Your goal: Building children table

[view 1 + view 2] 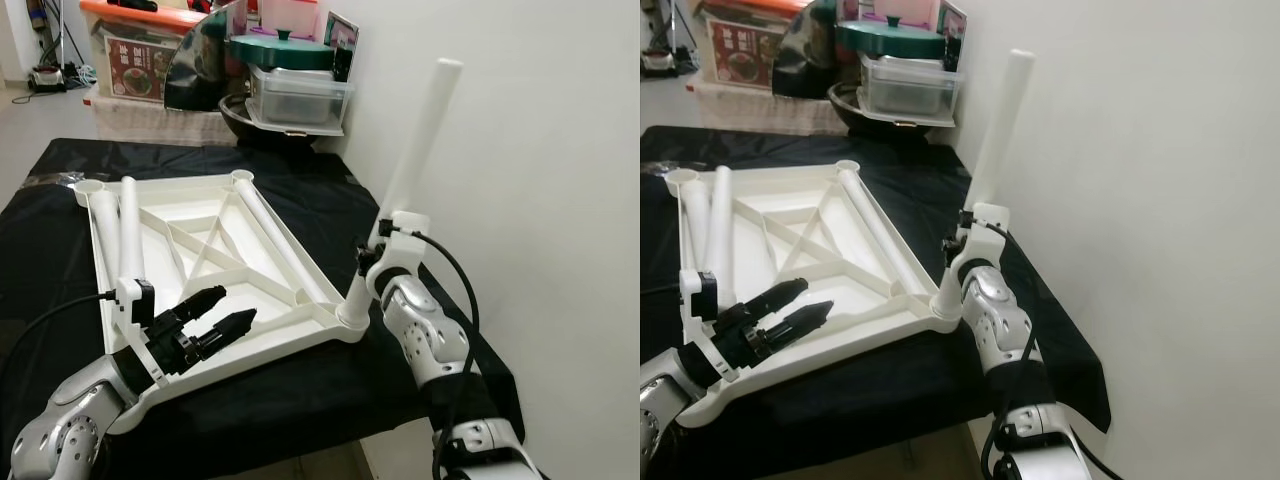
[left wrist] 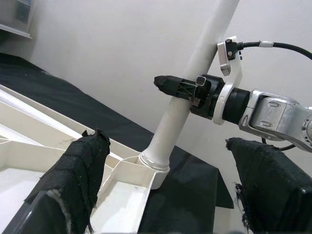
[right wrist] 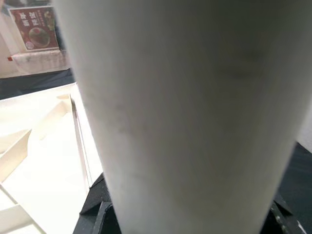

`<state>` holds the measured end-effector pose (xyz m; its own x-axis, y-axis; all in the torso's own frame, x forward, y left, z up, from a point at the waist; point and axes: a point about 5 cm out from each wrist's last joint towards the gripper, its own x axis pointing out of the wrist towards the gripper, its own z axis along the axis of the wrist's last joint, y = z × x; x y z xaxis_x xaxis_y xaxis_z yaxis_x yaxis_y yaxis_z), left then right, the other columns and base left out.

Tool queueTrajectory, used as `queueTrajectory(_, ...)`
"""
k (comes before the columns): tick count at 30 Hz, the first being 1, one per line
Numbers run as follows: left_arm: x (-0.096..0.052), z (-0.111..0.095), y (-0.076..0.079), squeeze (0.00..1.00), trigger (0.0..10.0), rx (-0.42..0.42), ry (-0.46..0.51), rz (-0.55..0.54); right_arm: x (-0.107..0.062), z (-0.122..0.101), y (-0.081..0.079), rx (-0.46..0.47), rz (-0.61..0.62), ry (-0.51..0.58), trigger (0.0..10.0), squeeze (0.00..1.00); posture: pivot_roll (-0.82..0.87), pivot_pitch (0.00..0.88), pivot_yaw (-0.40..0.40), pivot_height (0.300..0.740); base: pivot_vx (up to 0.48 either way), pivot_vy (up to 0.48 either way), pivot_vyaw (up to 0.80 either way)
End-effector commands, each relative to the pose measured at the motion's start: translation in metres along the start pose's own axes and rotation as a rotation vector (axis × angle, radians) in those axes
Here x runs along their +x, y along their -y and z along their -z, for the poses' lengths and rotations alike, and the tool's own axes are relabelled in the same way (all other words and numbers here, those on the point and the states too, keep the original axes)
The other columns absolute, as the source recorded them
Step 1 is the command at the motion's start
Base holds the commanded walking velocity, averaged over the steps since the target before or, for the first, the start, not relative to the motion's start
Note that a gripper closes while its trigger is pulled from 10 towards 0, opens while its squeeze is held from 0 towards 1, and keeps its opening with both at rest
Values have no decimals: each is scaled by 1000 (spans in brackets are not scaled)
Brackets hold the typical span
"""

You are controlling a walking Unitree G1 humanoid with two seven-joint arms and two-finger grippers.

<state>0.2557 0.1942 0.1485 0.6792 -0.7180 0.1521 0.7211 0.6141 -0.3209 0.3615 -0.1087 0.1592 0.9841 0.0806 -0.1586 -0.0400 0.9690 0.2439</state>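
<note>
**Leg standing in near corner socket, right gripper clamped on it**

Nearest us, our left gripper [image 1: 215,318] hovers over the near edge of the white tabletop [image 1: 200,250], which lies upside down on the black cloth [image 1: 300,180]. Its two black fingers [image 2: 78,170] are spread apart, holding nothing; they point across the tabletop toward the corner socket [image 2: 155,163].

Just beyond those fingertips, the white leg [image 1: 415,150] stands in that socket, tilted away from the tabletop toward the wall [image 1: 540,150]. Our right gripper [image 2: 183,87] is pinched around the leg partway up its shaft, fingers closed on either side. In the right wrist view the leg [image 3: 185,112] sits right against the camera, between the fingers.

Past the left fingers, two more loose legs [image 1: 118,225] lie side by side inside the tabletop's frame along its left rim; a third [image 1: 275,235] lies along the right rim.

Farther off, beyond the cloth's far edge, stand a clear container with a green lid [image 1: 295,75] and an orange-lidded box [image 1: 135,45].
</note>
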Motion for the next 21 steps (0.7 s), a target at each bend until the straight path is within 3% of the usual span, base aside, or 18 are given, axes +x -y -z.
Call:
queueTrajectory(1, 3, 2, 2, 0, 10000, -4, -4, 16, -4, 26, 2, 70, -60, -116, 10000, 1000, 145, 0, -176, 740, 0, 0, 0)
queueTrajectory(3, 3, 2, 1, 0, 10000, -5, -4, 16, -4, 19, -5, 88, -112, -73, 10000, 1000, 145, 0, -176, 740, 0, 0, 0)
queueTrajectory(5, 3, 2, 1, 0, 10000, -5, -5, 18, -6, 7, -25, 148, -308, -32, 10000, 1000, 140, 0, -175, 740, 0, 0, 0)
queueTrajectory(6, 3, 2, 1, 0, 10000, -6, -5, 19, -6, 5, -30, 163, -339, -32, 10000, 1000, 140, 0, -175, 740, 0, 0, 0)
queueTrajectory(7, 3, 2, 1, 0, 10000, -6, -4, 19, -7, 3, -32, 171, -353, -33, 10000, 910, 140, 0, -175, 740, 0, 0, 0)
queueTrajectory(8, 4, 3, 1, 0, 10000, -6, -5, 20, -12, -3, -40, 169, -469, -17, 10000, 0, 139, 0, -176, 740, 0, 0, 0)
queueTrajectory(9, 4, 3, 1, 0, 10000, -7, -5, 21, -16, -8, -46, 165, -557, -8, 10000, 0, 139, 0, -176, 740, 0, 0, 0)
queueTrajectory(10, 4, 3, 1, 0, 10000, -6, -5, 21, -41, -19, -61, 89, -865, 20, 10000, 0, 140, 0, -179, 740, 0, 0, 0)
queueTrajectory(11, 4, 3, 1, 0, 10000, -6, -5, 21, -41, -19, -61, 89, -865, 20, 10000, 0, 140, 0, -179, 740, 0, 0, 0)
queueTrajectory(13, 4, 3, 1, 0, 10000, -6, -4, 21, -58, -20, -67, 17, -1028, 19, 10000, 0, 140, 0, -181, 740, 0, 0, 0)
queueTrajectory(17, 4, 3, 1, 0, 10000, -3, 0, 16, -66, -13, -66, -70, -1135, -4, 10000, 0, 148, 0, -189, 740, 0, 0, 0)
queueTrajectory(20, 4, 3, 1, 0, 10000, -2, 1, 15, -67, -10, -66, -82, -1151, -13, 10000, 0, 148, 0, -189, 740, 0, 0, 0)
queueTrajectory(21, 4, 2, 1, 0, 10000, -2, 2, 13, -62, -6, -66, -87, -1110, -22, 6039, 0, 148, 0, -189, 740, 0, 0, 0)
